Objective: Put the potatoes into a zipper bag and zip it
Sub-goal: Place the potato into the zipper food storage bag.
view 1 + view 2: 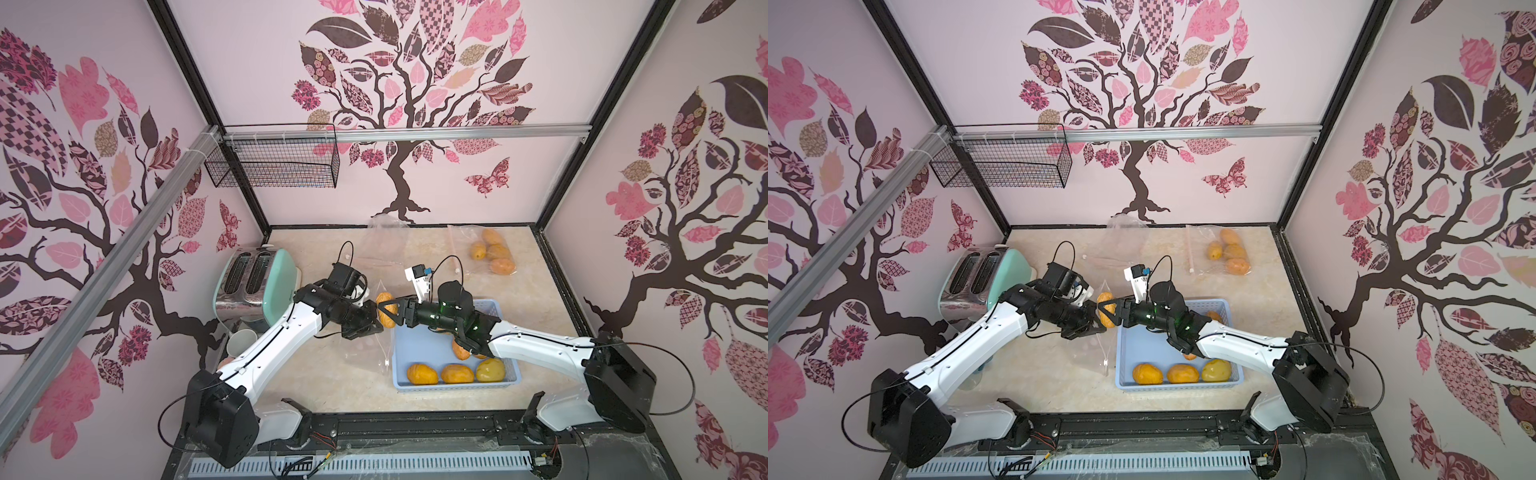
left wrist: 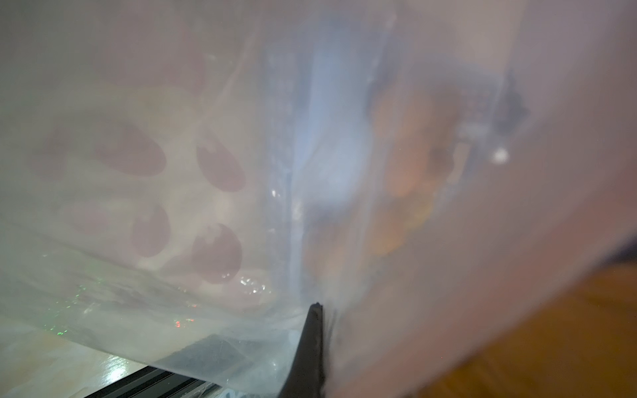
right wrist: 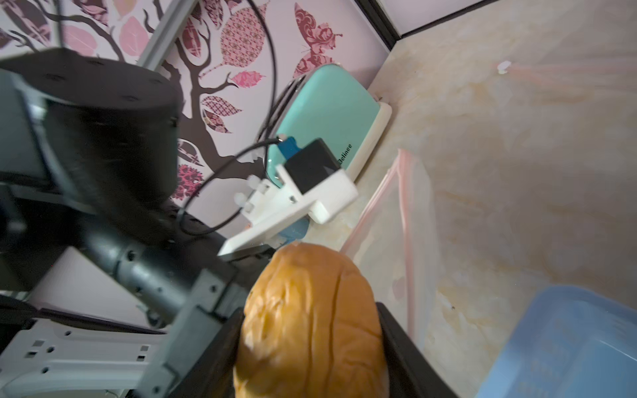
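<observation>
The potato [image 3: 310, 320] is clamped in my right pincer [image 1: 384, 312], held above the table [image 1: 332, 374] just beside the basket [image 1: 457, 386] and at the mouth of the bag [image 3: 386, 248]. My left pincer [image 2: 315, 312] is pinched shut on the bag's rim, holding it up so the mouth gapes. More potatoes [image 1: 422, 374] wait in the basket. Next, I judge, I push this one inside.

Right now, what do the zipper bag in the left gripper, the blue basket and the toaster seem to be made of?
Zipper bag: thin clear plastic film; the table shows through, pink zip strips. Blue basket: likely moulded plastic, matte, latticed walls. Toaster: glossy mint shell, plastic or painted metal, unclear; mirror-bright metal end.
</observation>
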`<state>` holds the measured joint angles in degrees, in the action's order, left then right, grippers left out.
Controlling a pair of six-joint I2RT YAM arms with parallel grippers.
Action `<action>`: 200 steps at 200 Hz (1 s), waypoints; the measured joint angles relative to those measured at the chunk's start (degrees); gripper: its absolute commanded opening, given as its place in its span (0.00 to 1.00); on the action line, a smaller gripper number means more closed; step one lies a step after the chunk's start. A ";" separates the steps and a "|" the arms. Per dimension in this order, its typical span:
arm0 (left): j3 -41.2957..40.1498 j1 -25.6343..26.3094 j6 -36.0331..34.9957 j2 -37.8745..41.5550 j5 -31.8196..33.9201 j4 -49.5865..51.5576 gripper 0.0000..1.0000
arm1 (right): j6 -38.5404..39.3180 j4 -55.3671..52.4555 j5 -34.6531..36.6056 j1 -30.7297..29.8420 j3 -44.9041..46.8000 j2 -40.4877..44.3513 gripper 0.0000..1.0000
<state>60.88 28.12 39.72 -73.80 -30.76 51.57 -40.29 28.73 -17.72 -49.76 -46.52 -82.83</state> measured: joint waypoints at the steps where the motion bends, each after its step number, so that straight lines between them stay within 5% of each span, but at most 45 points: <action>1: 0.00 0.04 -0.02 0.07 -0.04 -0.04 0.00 | 0.09 -0.09 0.07 0.00 0.00 -0.04 0.45; 69: 0.00 0.15 0.00 0.81 -0.28 -0.04 0.00 | 4.79 -5.79 3.65 -0.22 0.00 -0.61 0.49; 167: 0.00 0.15 -0.92 0.81 0.72 0.02 0.00 | 12.87 -15.26 5.40 -1.18 -0.37 0.37 0.77; 200: 0.00 0.15 -1.62 0.81 1.16 0.35 0.00 | 16.33 -20.11 5.62 -1.18 -2.49 4.15 0.79</action>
<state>60.88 28.27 38.11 -72.99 -29.61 51.92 -23.97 8.62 -12.10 -50.94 -49.01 -78.67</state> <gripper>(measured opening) 0.047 0.787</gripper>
